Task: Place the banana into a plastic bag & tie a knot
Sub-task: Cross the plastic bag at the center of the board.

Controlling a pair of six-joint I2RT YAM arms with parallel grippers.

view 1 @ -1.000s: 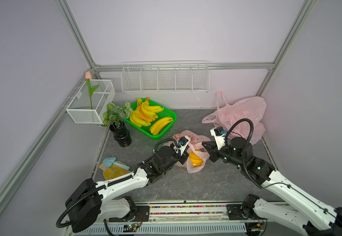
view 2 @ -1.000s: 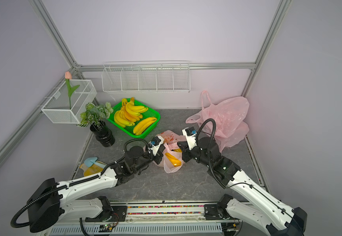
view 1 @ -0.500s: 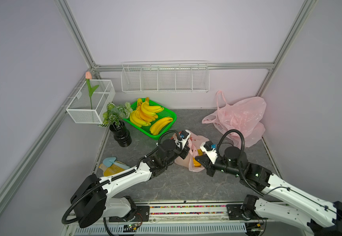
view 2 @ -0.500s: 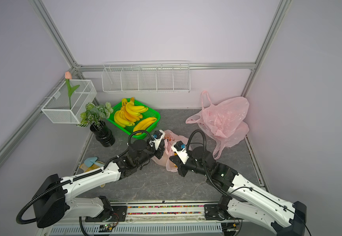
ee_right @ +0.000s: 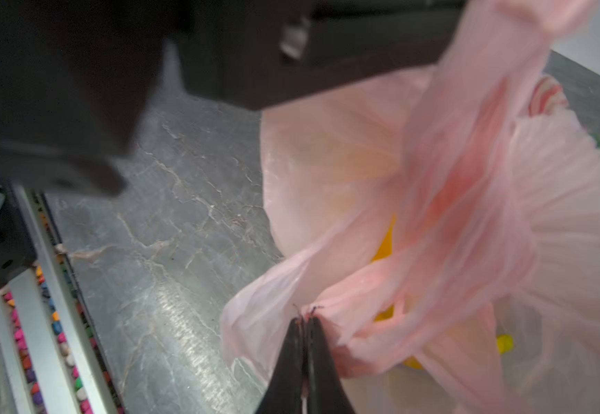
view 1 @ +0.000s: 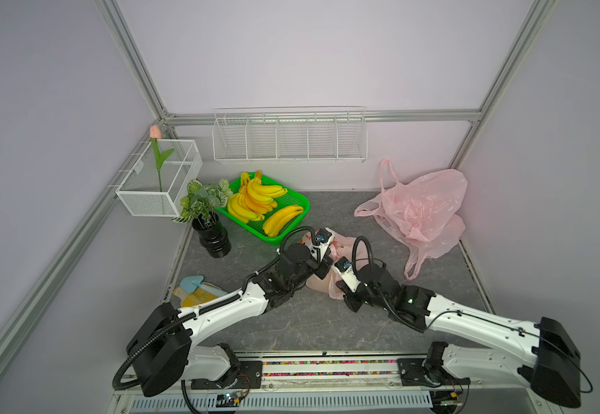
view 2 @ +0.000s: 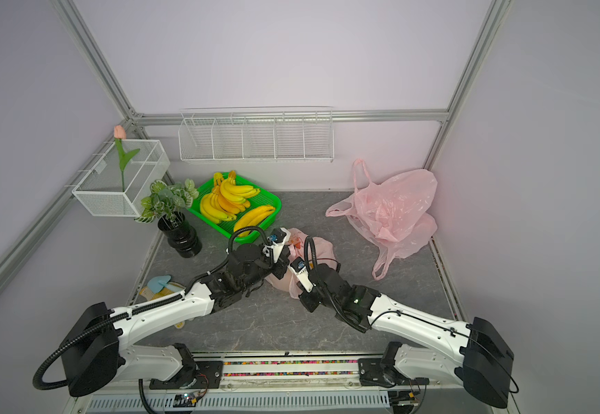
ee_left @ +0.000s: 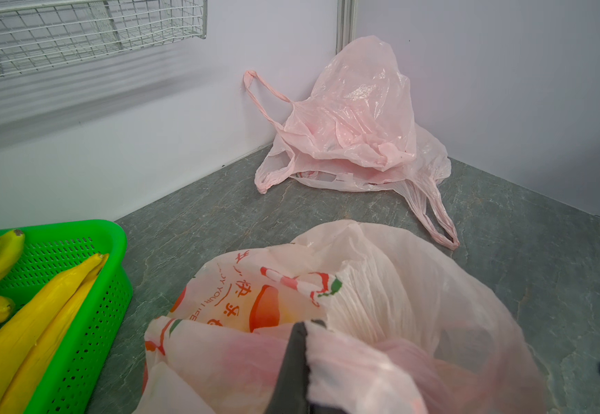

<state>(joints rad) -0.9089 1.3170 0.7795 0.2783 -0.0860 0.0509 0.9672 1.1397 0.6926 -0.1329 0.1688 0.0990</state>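
The left gripper and right gripper are each clenched on gathered film of the printed pink plastic bag on the tabletop; the banana lies inside it, yellow showing through.

Pale lilac walls close in three sides, joined by aluminium posts. The bench is grey marbled stone. A white wire rack hangs on the back wall and a wire basket on the left one. A rail with coloured beads runs along the front edge. The light is soft and even.
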